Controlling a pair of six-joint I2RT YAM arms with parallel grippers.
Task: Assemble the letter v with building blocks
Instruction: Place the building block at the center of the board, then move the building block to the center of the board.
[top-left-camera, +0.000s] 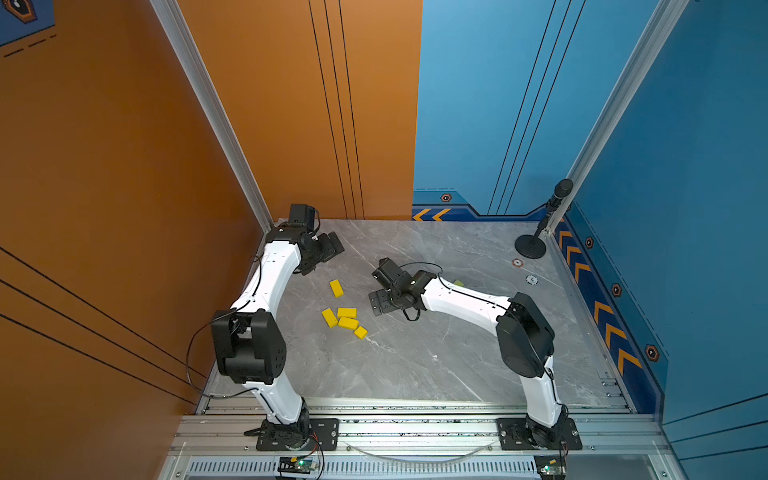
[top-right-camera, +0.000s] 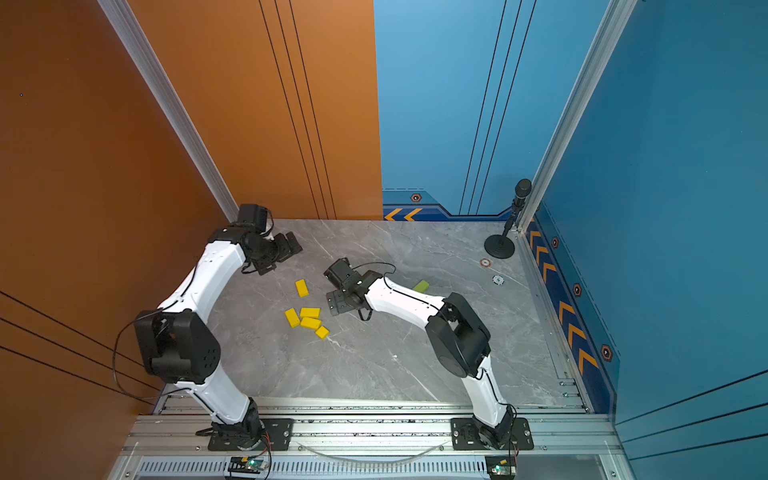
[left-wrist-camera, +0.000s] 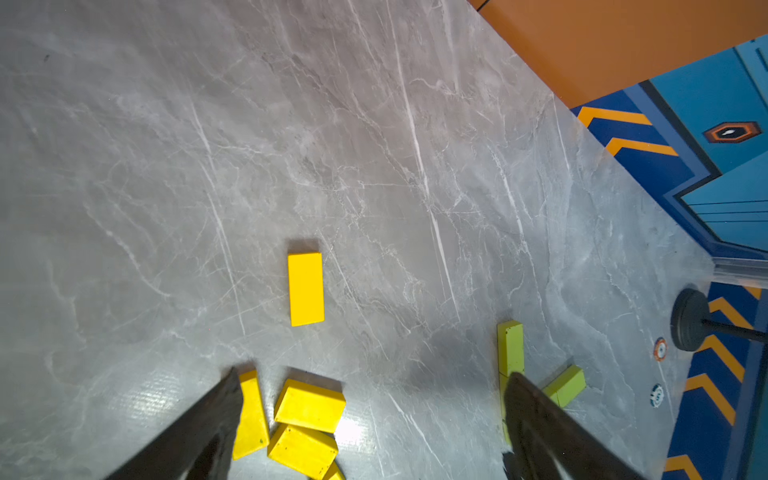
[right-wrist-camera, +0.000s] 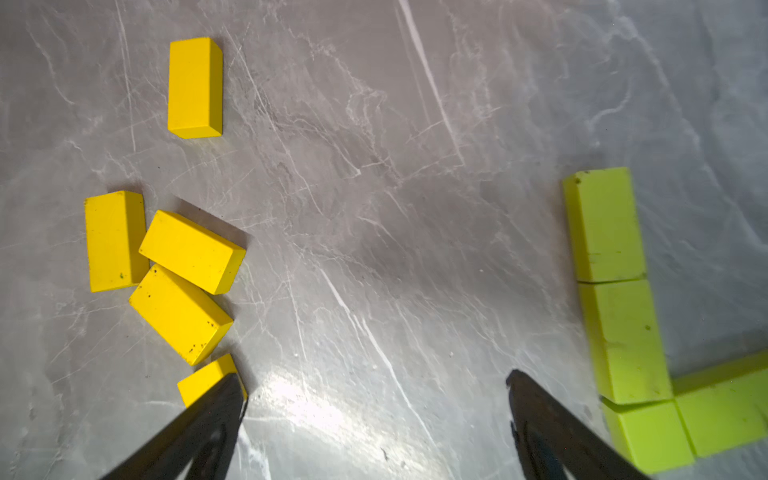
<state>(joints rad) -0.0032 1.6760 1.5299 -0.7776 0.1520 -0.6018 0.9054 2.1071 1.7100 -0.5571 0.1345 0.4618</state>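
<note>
We see five yellow blocks (top-left-camera: 347, 312) lying flat on the grey marbled table (top-left-camera: 415, 365), left of its middle. Three bricks huddle together touching, a small yellow cube (top-left-camera: 360, 332) sits just beside the near end of that huddle, and a lone yellow brick (top-left-camera: 336, 288) lies apart on the far side. The green blocks (right-wrist-camera: 623, 324) lie to the right of them, well apart. In the right wrist view two green bricks run end to end, a shorter block fills the corner and another brick branches off, all touching, making a bent two-legged shape. In both top views the right arm (top-left-camera: 461, 299) covers most of that shape, so only one green end shows. That arm is folded at the elbow with its forearm stretched low toward the middle of the table. The right gripper (right-wrist-camera: 375, 376) sits between the yellow and green groups, its fingers spread wide with nothing between them. The left arm (top-left-camera: 270, 274) leans along the left edge toward the far left corner. There the left gripper (left-wrist-camera: 374, 379) hangs above the table, its fingers likewise wide apart and holding nothing.
</note>
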